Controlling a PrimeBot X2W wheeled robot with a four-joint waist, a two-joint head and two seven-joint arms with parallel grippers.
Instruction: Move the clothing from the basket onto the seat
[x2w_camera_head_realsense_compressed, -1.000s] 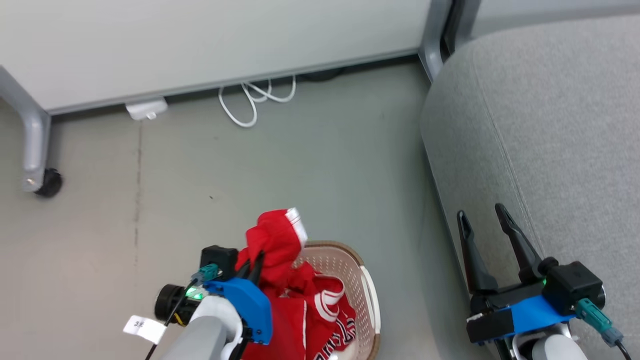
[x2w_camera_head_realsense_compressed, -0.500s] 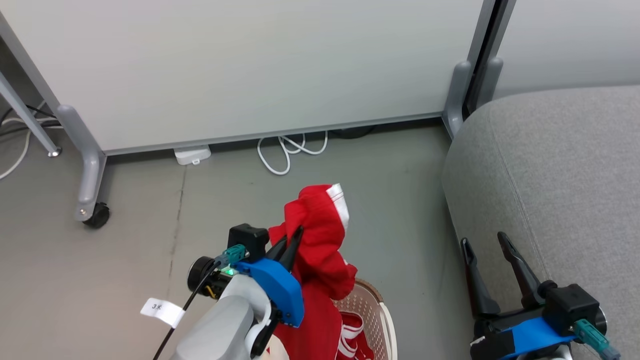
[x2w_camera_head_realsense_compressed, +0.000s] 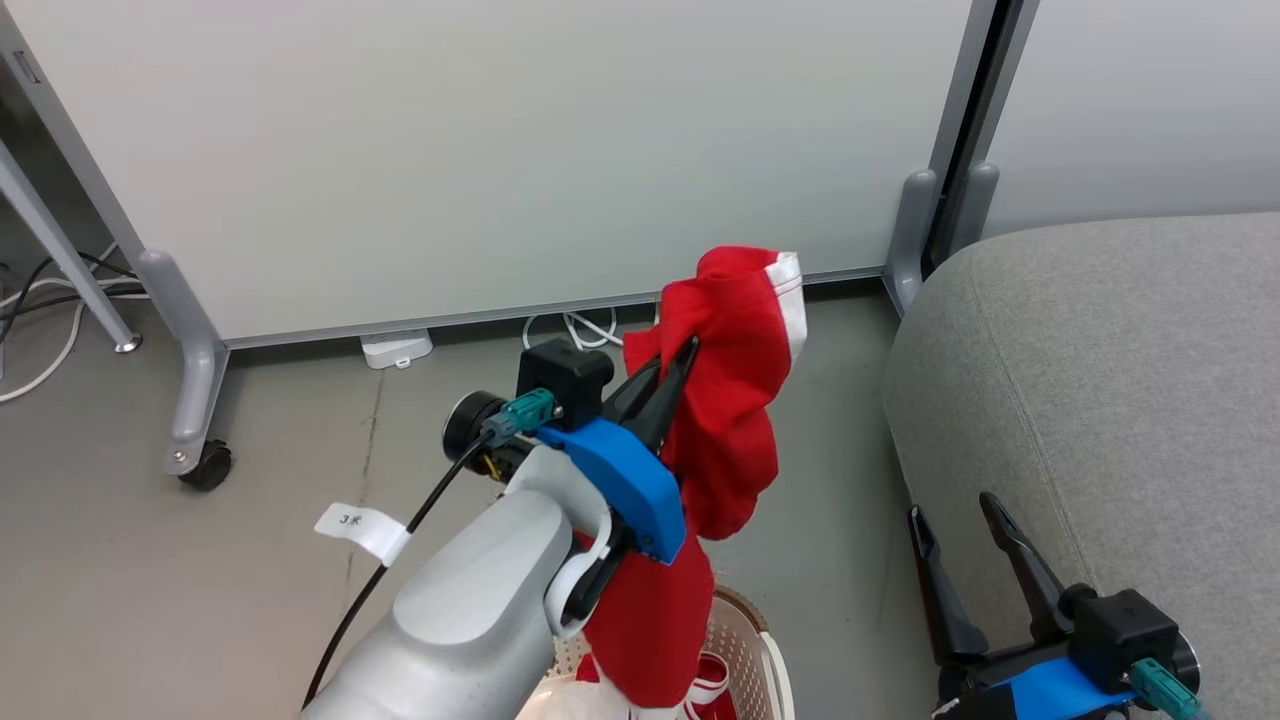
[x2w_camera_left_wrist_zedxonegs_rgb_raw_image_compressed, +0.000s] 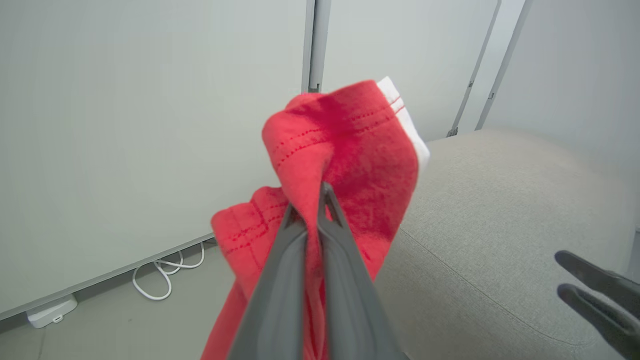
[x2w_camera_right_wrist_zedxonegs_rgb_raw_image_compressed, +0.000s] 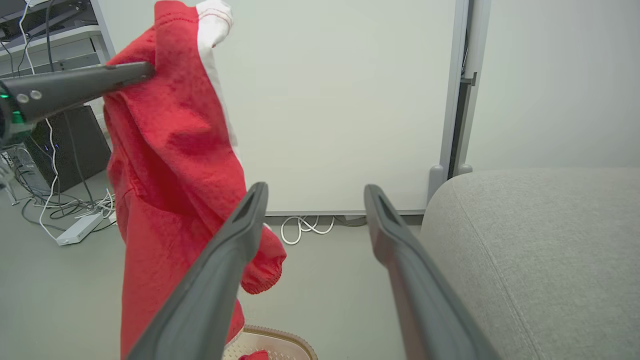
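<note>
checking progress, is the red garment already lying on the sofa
No, the red garment hangs in the air from the shut fingers of the left gripper, beside the sofa and not touching it.

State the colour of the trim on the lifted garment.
White; the trim along the red garment shows best in the right wrist view.

— What stands at the far edge of the floor (x2w_camera_head_realsense_compressed: 150, 580)?
— A white partition panel (x2w_camera_head_realsense_compressed: 500, 150) on grey legs, one ending in a black castor (x2w_camera_head_realsense_compressed: 207, 466).
— And along its bottom edge?
— A looped white cable (x2w_camera_head_realsense_compressed: 585, 328) and a small white adapter box (x2w_camera_head_realsense_compressed: 397, 348), both lying on the floor. The right wrist view also has a black computer tower (x2w_camera_right_wrist_zedxonegs_rgb_raw_image_compressed: 75, 145) among loose wires.
</note>
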